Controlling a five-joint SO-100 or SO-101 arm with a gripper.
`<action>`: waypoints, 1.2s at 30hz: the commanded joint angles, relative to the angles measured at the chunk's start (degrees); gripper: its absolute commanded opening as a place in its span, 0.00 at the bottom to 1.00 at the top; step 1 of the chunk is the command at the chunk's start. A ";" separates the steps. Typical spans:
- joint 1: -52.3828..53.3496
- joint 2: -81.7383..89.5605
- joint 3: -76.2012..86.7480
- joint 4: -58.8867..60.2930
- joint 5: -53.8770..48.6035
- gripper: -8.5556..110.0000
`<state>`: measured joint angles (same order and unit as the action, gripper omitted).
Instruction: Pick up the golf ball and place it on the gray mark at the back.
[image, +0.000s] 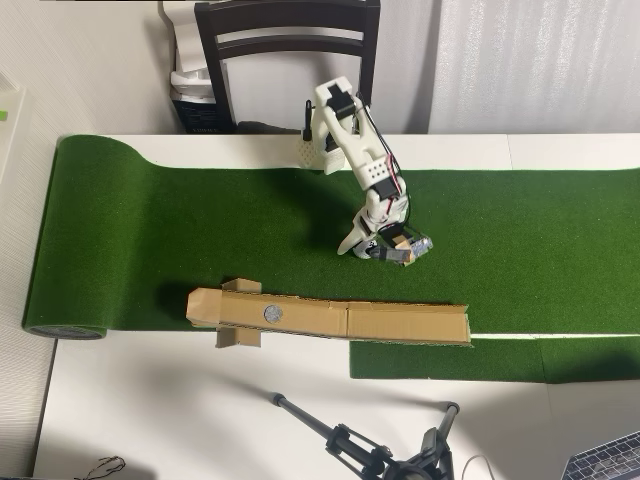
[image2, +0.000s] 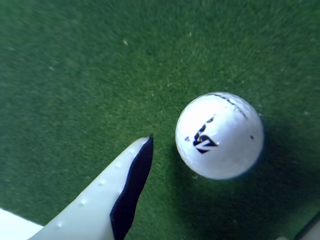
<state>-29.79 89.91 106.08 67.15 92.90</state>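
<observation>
One end effector (image2: 200, 210) finger beside golf ball (image2: 219, 135).

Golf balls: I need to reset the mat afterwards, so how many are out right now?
1. The golf ball lies on the green turf in the wrist view, just beside one gripper finger. In the overhead view the arm hides it; others could be hidden too.

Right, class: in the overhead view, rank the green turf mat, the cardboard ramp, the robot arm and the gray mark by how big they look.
1. Green turf mat, by far the largest.
2. Cardboard ramp, long and thin.
3. Robot arm; it stands nearer the camera, so this rank against the ramp is unsure.
4. Gray mark, smallest.
</observation>
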 joint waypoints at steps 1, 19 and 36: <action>0.62 0.44 -5.45 -1.14 0.70 0.55; 1.41 -0.53 -5.89 -1.23 1.93 0.55; 1.41 -5.71 -8.09 -1.23 2.11 0.55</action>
<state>-28.83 83.41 102.57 67.15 94.39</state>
